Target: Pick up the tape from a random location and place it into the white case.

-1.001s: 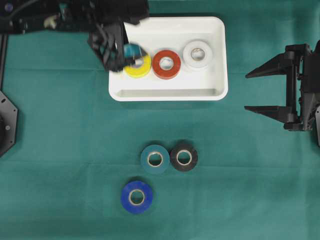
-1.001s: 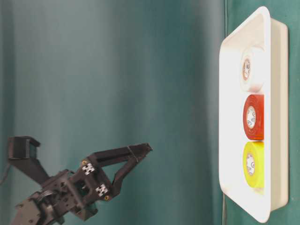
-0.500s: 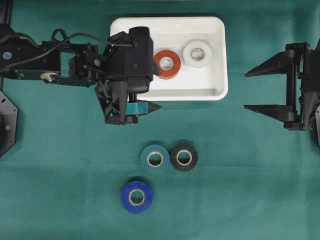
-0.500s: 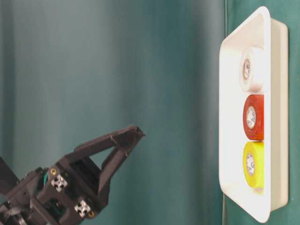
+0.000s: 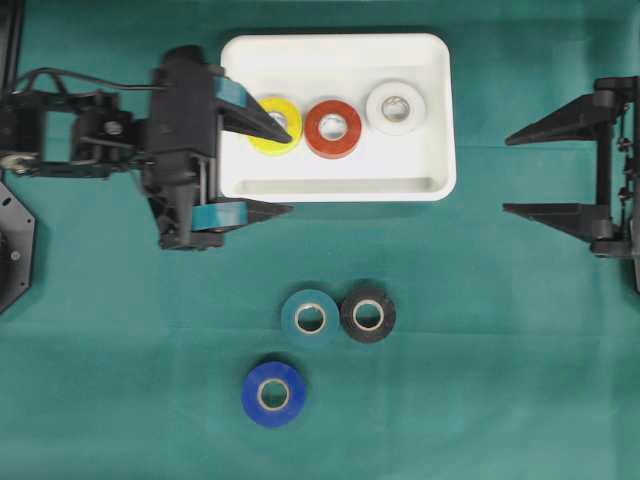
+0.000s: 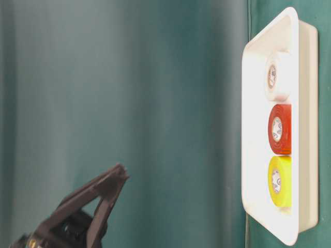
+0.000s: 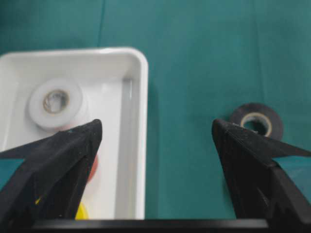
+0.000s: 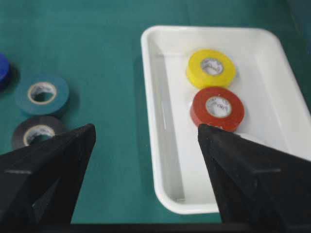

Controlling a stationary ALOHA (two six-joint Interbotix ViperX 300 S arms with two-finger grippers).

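My left gripper (image 5: 278, 170) has pulled back left, wide open and empty; yellow tape (image 5: 274, 126) now lies in the white case (image 5: 440, 120).

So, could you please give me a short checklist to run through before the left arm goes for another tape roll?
1. Left gripper open and holding nothing: ok.
2. Yellow roll, red roll and white roll lie flat inside the white case: ok.
3. Teal roll, black roll and blue roll on the cloth outside the case: ok, three left to move.
4. Teal and black rolls apart enough for a finger between them: not ok, they sit side by side and seem to touch.
5. Right gripper open, off to the side: ok.
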